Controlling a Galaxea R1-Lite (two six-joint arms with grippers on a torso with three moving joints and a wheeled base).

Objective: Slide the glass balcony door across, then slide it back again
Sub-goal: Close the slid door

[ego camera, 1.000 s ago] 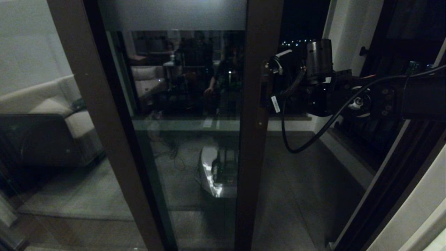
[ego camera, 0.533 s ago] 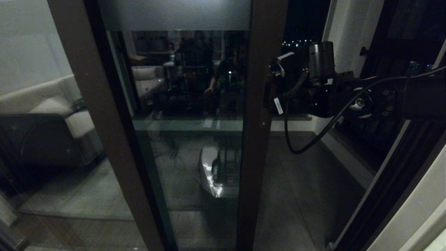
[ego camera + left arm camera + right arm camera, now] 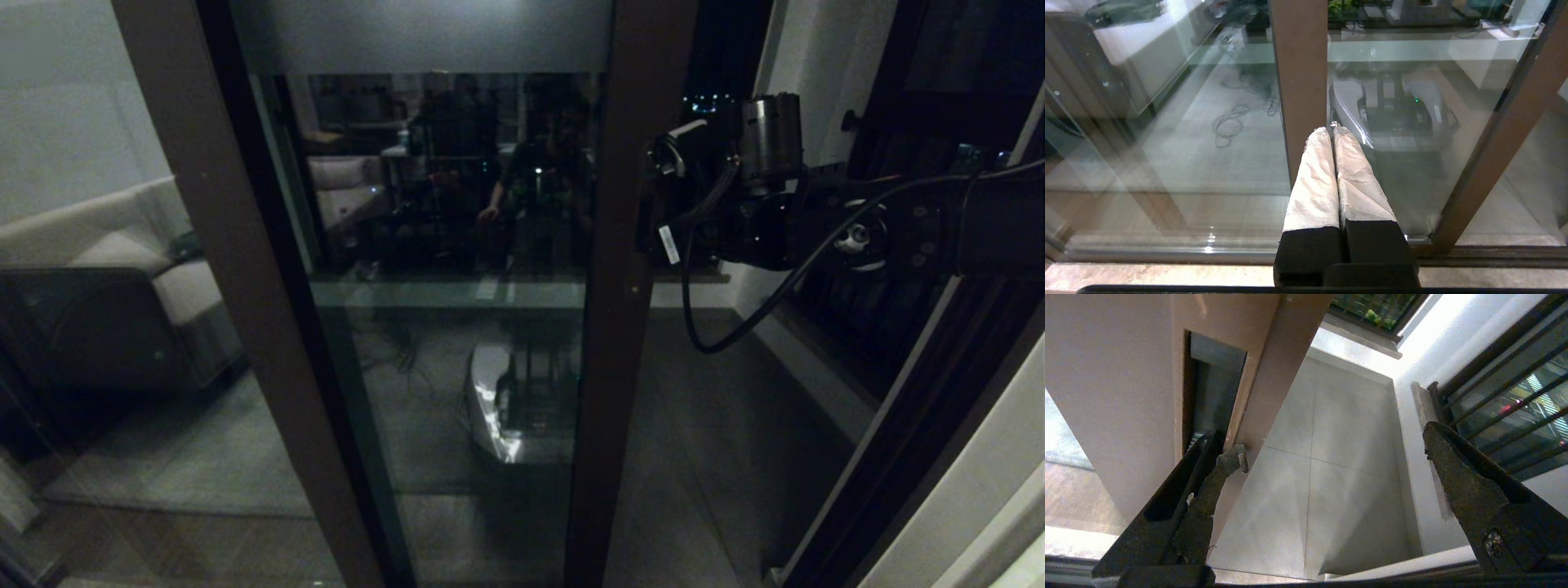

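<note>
Beyond the glass balcony door [image 3: 457,327], grey tiled floor [image 3: 694,457]; right pincer [image 3: 1331,457] open, left pincer [image 3: 1334,134] closed.

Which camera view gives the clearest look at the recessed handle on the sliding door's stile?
The right wrist view: the recessed handle shows as a dark slot in the stile, with one finger of the open right gripper at its lower end. In the head view the arm hides it. The left wrist view shows only lower frame and glass.
</note>
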